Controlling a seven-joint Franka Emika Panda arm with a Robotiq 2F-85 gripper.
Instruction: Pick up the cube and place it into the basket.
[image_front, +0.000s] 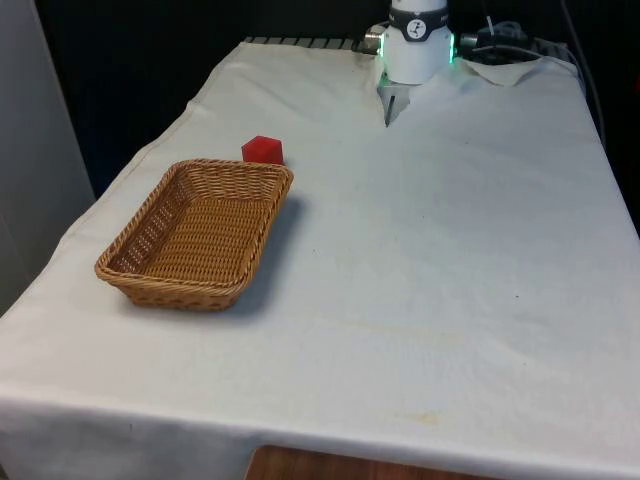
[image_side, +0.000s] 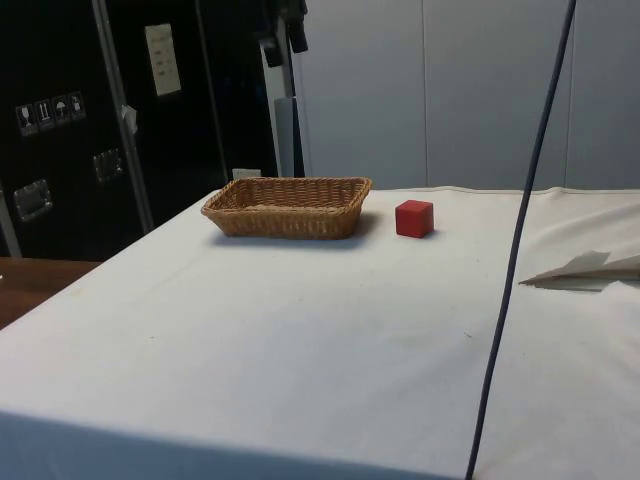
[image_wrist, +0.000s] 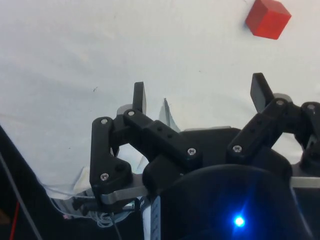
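Woven wicker basket (image_front: 200, 235) looking rough and ribbed, matt smooth-faced red cube (image_front: 263, 150) at its 1 o'clock, both on a soft, faintly creased white cloth (image_front: 430, 260), gripper (image_wrist: 199, 95) fingers matt black.

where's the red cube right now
The red cube sits on the white cloth just behind the wicker basket on the front view's left, apart from the open gripper.
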